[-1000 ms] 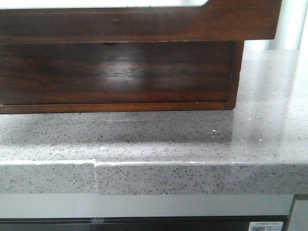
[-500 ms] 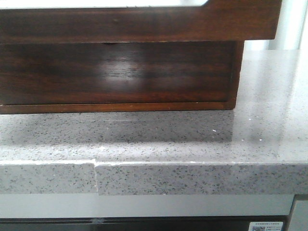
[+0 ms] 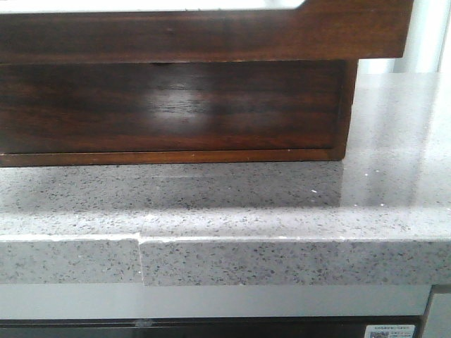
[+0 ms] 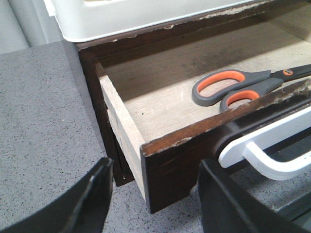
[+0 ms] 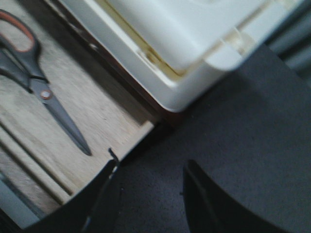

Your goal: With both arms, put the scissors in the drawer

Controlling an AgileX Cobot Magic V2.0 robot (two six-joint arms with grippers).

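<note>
The drawer [image 3: 211, 35] is pulled out; its dark glossy front panel fills the top of the front view. In the left wrist view the drawer [image 4: 167, 165] stands open, with the scissors [image 4: 233, 87], orange and grey handled, lying flat on its pale wooden floor. My left gripper [image 4: 154, 167] is open and empty, its black fingers either side of the drawer's front left corner. In the blurred right wrist view the scissors [image 5: 43, 94] lie in the drawer [image 5: 131, 141]. My right gripper [image 5: 151, 165] is open and empty over the counter beside the drawer's right side. Neither gripper shows in the front view.
A white plastic box [image 4: 146, 14] sits on top of the cabinet, also in the right wrist view [image 5: 194, 43]. The cabinet's lower dark wooden front [image 3: 176, 105] stands on the speckled grey countertop [image 3: 282, 204]. A white and black part [image 4: 262, 150] lies against the drawer front.
</note>
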